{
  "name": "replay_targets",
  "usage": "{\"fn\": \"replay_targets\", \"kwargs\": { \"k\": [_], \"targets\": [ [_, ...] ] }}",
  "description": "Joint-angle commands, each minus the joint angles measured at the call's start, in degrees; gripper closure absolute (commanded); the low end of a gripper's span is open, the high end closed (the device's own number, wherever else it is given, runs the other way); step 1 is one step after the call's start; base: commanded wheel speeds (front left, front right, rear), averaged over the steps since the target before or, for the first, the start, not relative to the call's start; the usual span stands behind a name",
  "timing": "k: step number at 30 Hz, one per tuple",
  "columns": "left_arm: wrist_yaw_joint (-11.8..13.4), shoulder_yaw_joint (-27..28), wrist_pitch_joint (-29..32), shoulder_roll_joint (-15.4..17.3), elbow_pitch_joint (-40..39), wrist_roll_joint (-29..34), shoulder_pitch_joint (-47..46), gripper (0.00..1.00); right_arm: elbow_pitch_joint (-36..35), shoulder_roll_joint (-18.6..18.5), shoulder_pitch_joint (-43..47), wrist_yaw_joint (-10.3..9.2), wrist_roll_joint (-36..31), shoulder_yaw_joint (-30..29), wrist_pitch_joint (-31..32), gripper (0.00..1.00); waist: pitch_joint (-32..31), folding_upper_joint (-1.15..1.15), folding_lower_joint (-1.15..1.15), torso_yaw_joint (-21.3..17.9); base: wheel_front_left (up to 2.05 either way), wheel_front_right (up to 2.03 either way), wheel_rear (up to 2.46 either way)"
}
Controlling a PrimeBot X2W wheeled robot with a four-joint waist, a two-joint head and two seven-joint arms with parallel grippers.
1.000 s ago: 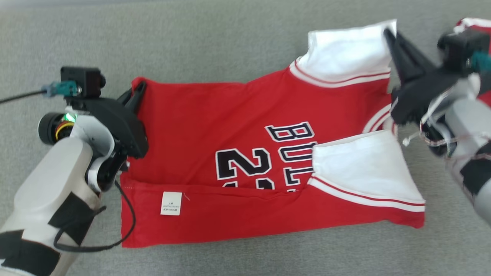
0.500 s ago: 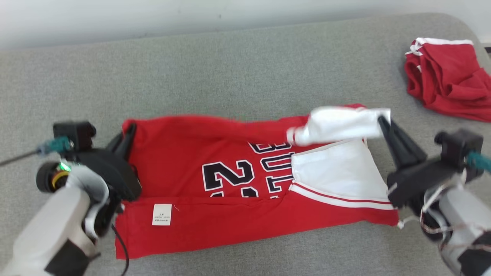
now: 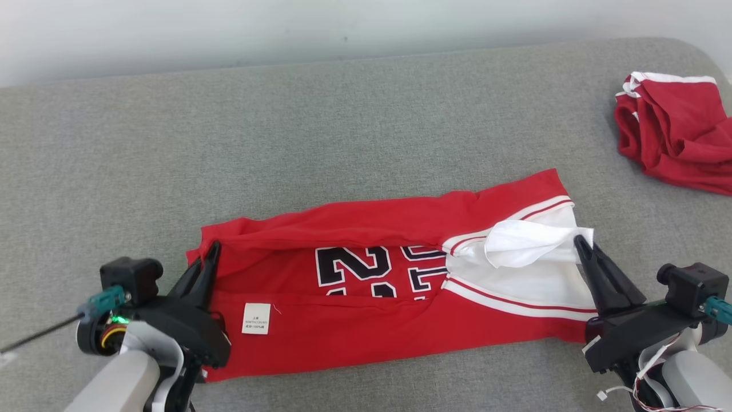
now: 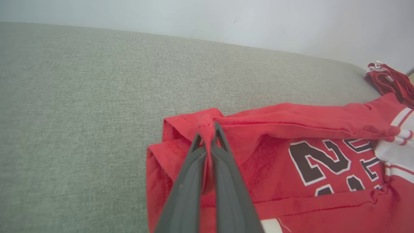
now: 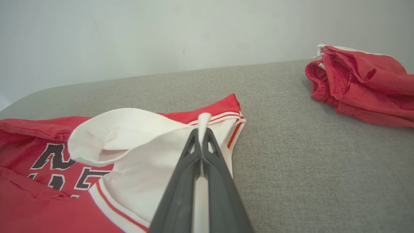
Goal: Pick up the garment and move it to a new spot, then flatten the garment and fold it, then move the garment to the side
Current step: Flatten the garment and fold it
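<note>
The garment (image 3: 366, 320), a red jersey with white shoulder panels and black number, lies as a long folded band across the grey surface. Its far edge is folded toward me over the lettering. A small white tag (image 3: 256, 318) shows on the near flap. My left gripper (image 3: 213, 247) is shut on the garment's red left corner (image 4: 207, 127). My right gripper (image 3: 579, 240) is shut on the white shoulder panel (image 5: 129, 129) at the right end, which is lifted and curled. The left wrist view shows the pinched red hem; the right wrist view shows the pinched white cloth (image 5: 204, 119).
A bunched plain red garment with a white band (image 3: 675, 137) lies at the far right (image 5: 362, 87). The grey padded surface (image 3: 286, 143) runs back to a pale wall. Its rounded corner is at the upper right.
The camera has tilted up. Both grippers, still shut on the garment, have drawn its far edge toward me, folding it over the lettering; only part of the number shows now.
</note>
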Motion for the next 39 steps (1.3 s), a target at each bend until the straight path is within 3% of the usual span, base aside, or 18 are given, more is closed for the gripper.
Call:
{"fn": "replay_targets", "kwargs": {
  "k": [1,2,3,14,17,21,33,39],
  "targets": [
    [0.7,0.2,-1.1,0.0,-0.6,0.6,1.3,0.24,-0.7,0.4,1.3,0.01,-0.5,-0.9,0.4,0.00,-0.4,0.00,0.01,0.2,0.00,0.00,0.00],
    [0.7,0.2,-1.1,0.0,-0.6,0.6,1.3,0.24,-0.7,0.4,1.3,0.01,-0.5,-0.9,0.4,0.00,-0.4,0.00,0.01,0.2,0.00,0.00,0.00],
    [0.8,0.2,-1.6,0.0,-0.9,0.8,1.9,0.00,-0.9,0.5,1.6,0.01,-0.9,-1.5,0.8,0.00,-0.5,0.00,0.01,0.3,0.00,0.00,0.00],
    [3.3,4.8,-6.3,-0.5,-5.5,2.4,7.5,0.00,-2.2,0.4,3.6,0.01,-2.0,-7.1,4.1,0.00,-2.2,0.00,0.01,2.0,0.00,0.00,0.00],
    [4.6,9.0,-6.5,-1.2,-8.1,6.6,8.7,0.00,-0.4,0.6,2.4,0.01,-2.7,-7.8,5.9,0.00,-2.2,0.00,0.01,2.7,0.00,0.00,0.00],
    [5.7,16.2,-6.5,-4.7,-13.2,14.0,12.4,0.00,3.1,1.1,1.0,0.01,-4.5,-8.3,7.7,0.00,-2.0,0.00,0.01,3.9,0.00,0.00,0.00],
    [0.3,29.5,-6.6,-14.7,-17.3,30.5,20.9,0.00,14.5,3.5,-4.0,0.01,-4.9,-5.8,11.7,0.00,-2.2,0.00,0.01,6.2,0.00,0.00,0.00],
    [-2.9,33.6,-6.5,-19.1,-17.4,34.9,23.5,0.00,19.4,4.3,-5.5,0.00,-4.1,-3.8,13.2,0.00,-2.8,0.00,0.01,7.0,0.00,0.00,0.00]
  ]
}}
